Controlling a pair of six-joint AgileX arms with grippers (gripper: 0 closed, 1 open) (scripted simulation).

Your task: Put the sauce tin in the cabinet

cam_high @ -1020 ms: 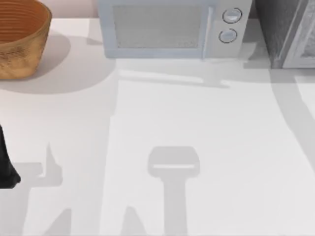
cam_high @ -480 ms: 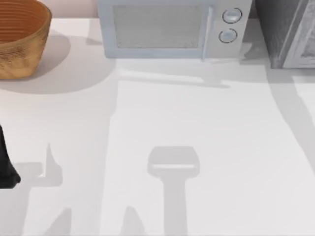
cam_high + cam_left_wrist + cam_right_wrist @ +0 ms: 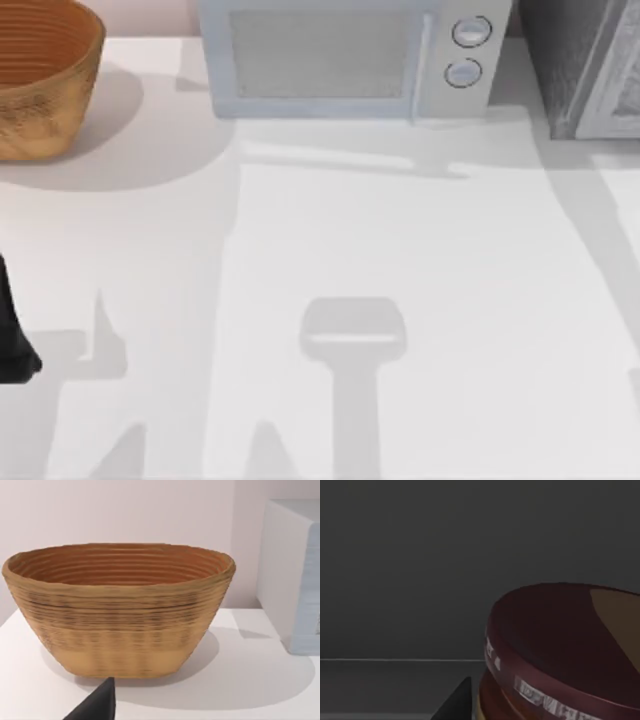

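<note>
From my right wrist camera I see the sauce tin very close up, with its dark red round top tipped toward the lens. One dark finger of my right claw pokes up just beside the tin, near its lower edge. I cannot tell if the claw is pinching the tin or loose around it. Behind the tin is a dark grey wall and a flat grey floor, so the tin looks to be inside a dim box. From above, the cabinet stands at the back right corner of the white desk, next to the pale blue microwave. A brown woven basket sits at the back left. My left arm is parked at the left edge, and its wrist camera looks at the basket, with one dark finger showing.
</note>
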